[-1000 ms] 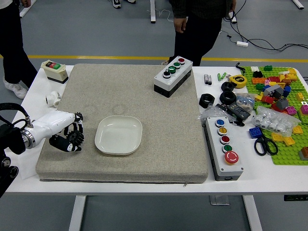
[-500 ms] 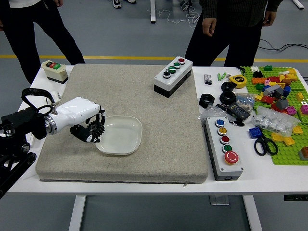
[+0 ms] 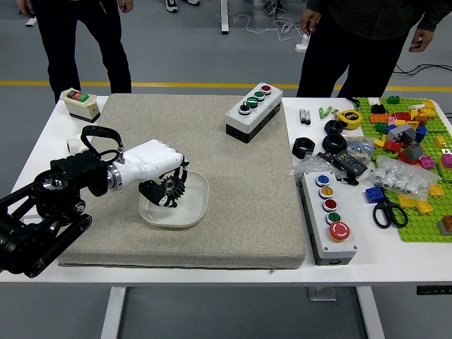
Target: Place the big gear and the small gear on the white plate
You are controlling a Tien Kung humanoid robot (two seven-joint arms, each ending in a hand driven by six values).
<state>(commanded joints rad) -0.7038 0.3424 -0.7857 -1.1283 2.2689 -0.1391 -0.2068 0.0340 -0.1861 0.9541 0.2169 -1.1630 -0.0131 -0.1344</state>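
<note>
My left hand (image 3: pixel 176 183) reaches in from the left over the white plate (image 3: pixel 196 210), with its fingers closed around a dark toothed gear (image 3: pixel 171 188). The gear is above the left and middle part of the plate, and the fingers cover part of it. Whether it is the big or the small one I cannot tell. No second gear can be made out. The plate lies on a grey-beige mat (image 3: pixel 240 205). My right arm is out of view.
A grey button box (image 3: pixel 253 113) stands on the mat's back right corner, another (image 3: pixel 328 219) right of the mat. Tires, scissors (image 3: pixel 390 213) and toy bricks lie farther right. A small box (image 3: pixel 80 106) is back left. Two people stand behind the table, hands off it.
My left hand has carried the gear rightward from the mat's left part to over the plate. Both people at the far side have shifted to the right.
</note>
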